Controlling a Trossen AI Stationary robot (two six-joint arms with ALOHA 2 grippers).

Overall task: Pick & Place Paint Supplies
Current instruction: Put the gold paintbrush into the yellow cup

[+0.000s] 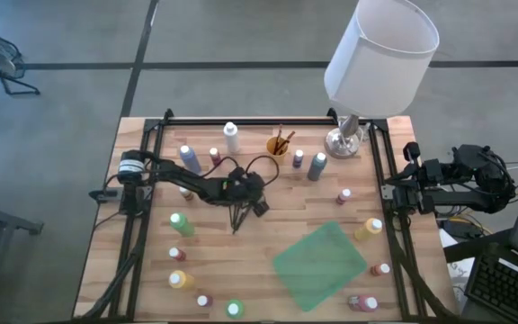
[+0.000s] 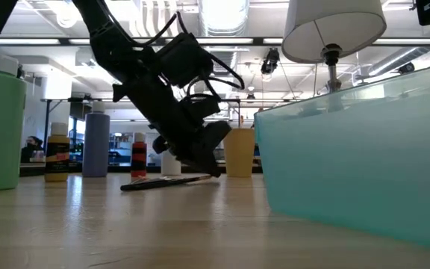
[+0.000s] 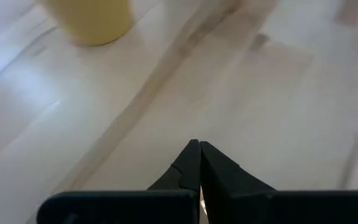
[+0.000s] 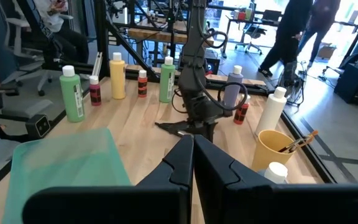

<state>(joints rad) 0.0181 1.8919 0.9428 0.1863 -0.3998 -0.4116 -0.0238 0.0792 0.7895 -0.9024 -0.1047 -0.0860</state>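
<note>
A thin dark brush [image 2: 166,181] lies near the table's middle [image 1: 236,220]. My left gripper [image 2: 213,170] slants down to its far end and is shut there; in its wrist view the fingers [image 3: 188,163] are closed over bare wood. Small paint bottles stand around: green [image 1: 181,223], purple [image 1: 190,159], white [image 1: 231,138], yellow [image 1: 368,229]. A yellow cup [image 1: 279,144] holds more brushes. My right gripper [image 4: 192,142] waits shut at the table's right edge [image 1: 394,193]. My left gripper is shut on the brush's far end [image 2: 209,176], coming slanting down from the table's left. That end sits a little off the wood, and the brush's near end [image 2: 125,187] rests on the table. The fingers themselves hide how the brush lies between them.
A translucent green container [image 1: 320,263] sits near the front right and fills the low view's right side [image 2: 364,164]. A white-shaded lamp [image 1: 380,54] stands at the back right. Black rails [image 1: 138,207] run along the table's left and right sides.
</note>
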